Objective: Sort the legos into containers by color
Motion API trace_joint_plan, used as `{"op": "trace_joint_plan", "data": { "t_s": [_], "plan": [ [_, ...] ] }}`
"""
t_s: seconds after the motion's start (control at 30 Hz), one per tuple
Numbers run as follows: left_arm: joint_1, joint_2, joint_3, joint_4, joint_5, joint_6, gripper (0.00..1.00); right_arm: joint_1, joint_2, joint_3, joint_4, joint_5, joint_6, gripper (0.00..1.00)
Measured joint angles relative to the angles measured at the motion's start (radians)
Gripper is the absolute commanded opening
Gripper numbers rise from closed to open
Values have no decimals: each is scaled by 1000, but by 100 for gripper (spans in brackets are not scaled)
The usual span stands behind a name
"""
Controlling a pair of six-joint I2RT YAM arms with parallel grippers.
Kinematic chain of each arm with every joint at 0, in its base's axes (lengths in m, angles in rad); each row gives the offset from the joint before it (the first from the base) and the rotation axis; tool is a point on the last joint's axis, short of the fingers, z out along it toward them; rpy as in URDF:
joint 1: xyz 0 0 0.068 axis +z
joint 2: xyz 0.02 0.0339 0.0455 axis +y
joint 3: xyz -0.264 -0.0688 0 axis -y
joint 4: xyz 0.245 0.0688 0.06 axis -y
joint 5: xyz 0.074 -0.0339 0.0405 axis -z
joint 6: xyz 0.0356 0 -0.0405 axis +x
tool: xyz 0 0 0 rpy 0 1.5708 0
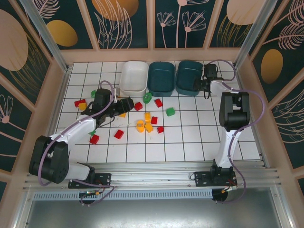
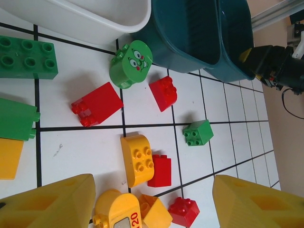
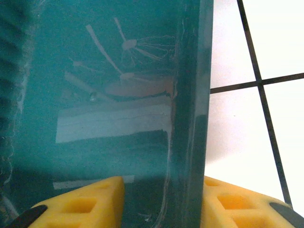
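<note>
Between R pincer (image 3: 161, 191) fingers sits teal bin (image 3: 95, 99) wall.

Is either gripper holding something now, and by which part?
Nothing is held. The left gripper is open above legos; the right gripper straddles the wall of the teal bin, jaws open.

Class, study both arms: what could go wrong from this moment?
The right gripper straddles the right teal bin's wall; any sideways pull could drag or tip the bin. The open left gripper hovers over a yellow brick right beside a red brick; closing might catch both colours.
</note>
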Motion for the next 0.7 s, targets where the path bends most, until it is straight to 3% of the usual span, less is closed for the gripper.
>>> {"op": "trace_joint_plan", "data": {
  "t_s": [0.37,0.7],
  "plan": [
    [0,-1,0,0,0,1,67,-27,-11,-49,42,-1,-6,24],
    [0,-1,0,0,0,0,66,-30,-55,-75,54,0,-6,22]
  ]
}}
